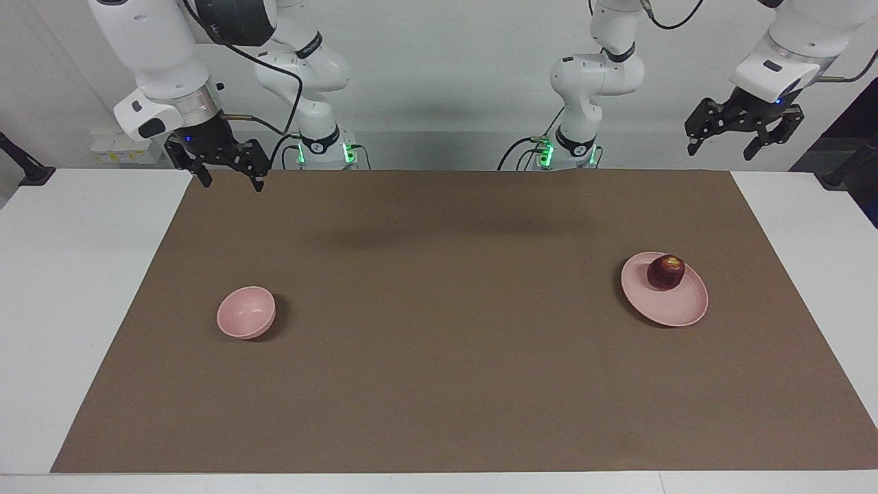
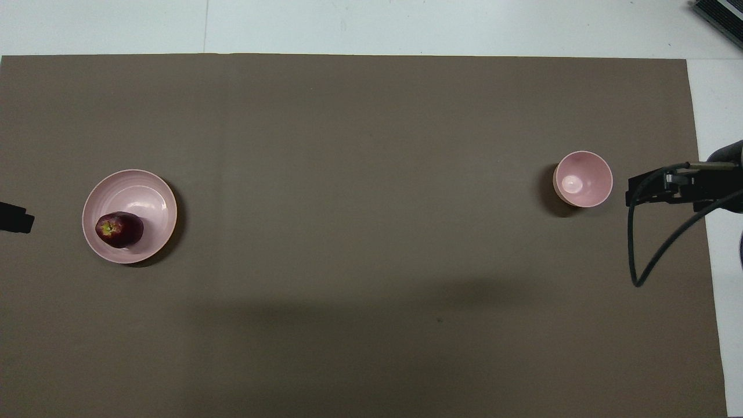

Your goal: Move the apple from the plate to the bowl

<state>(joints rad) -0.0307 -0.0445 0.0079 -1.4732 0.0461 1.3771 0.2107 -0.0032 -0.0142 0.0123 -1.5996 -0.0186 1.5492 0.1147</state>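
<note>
In the facing view's upper left, the right arm's black two-finger tool (image 1: pixel 229 180) is hanging released and empty above the brown paper sheet (image 1: pixel 439 357) covering the white bench (image 1: pixel 68 274), waiting. Below it, at lower left of centre, the small deep pale pink bowl (image 1: pixel 246 313) is sitting empty. Moving rightward, the wide shallow pale pink plate (image 1: pixel 665 290) is carrying the small dark red apple (image 1: pixel 665 272), which is resting toward the rim nearer to the robots, not at the centre. In the upper right, the left arm's black tool (image 1: pixel 742 140) is hovering released, gripping nothing, well clear of the plate.

The risks ahead look plain: the apple is round and smooth, so an off-centre pinch could be squeezing it out sideways, rolling it off the low rim. Bowl and plate are lying well apart, making a long carry or a handover likely, and the narrow, light-looking bowl could be tipping if the fruit is dropped on its edge.
</note>
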